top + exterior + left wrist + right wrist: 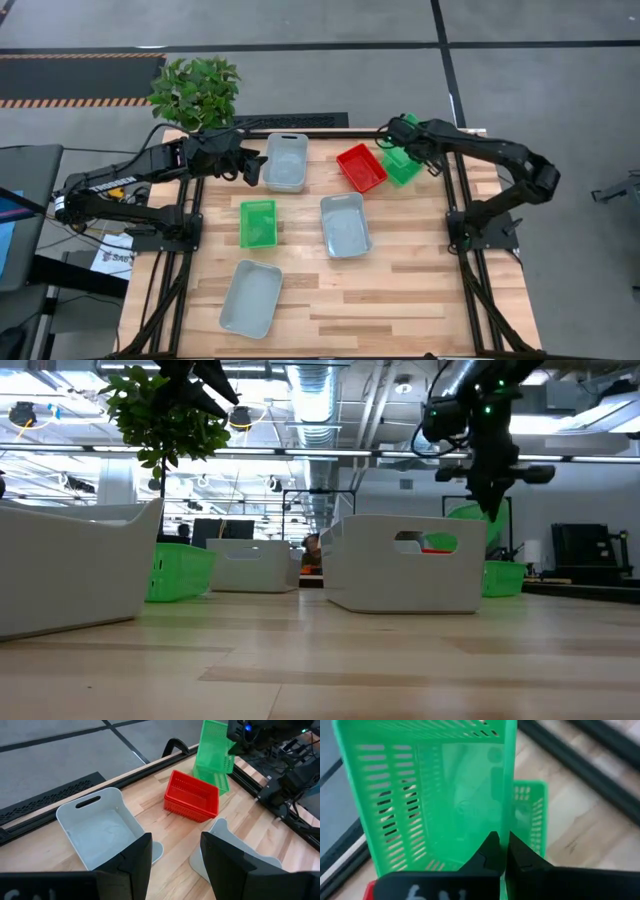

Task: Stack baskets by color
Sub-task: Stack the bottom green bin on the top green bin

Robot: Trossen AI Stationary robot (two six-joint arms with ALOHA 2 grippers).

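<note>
My right gripper (501,851) is shut on a green basket (435,795) that stands tipped on edge at the table's far right, over a second green basket (403,168) lying on the table. A red basket (361,167) sits just left of them. A third green basket (258,222) and three grey baskets (285,160) (345,225) (250,298) rest flat on their bottoms. My left gripper (175,855) hangs part open above the left edge of the far grey basket (100,827), touching nothing. My right gripper pinches one wall of the green basket at its rim (508,822) between its two fingers, the wall showing edge-on between them. The fingers slant down from above. The basket hangs tilted, its open side turned sideways, over the lower green basket (532,815); whether they touch I cannot tell.
A potted green plant (195,92) stands at the table's far left corner. Bare wood lies along the near edge and the near right of the table (420,300). Black frame rails run along the table's far and right sides.
</note>
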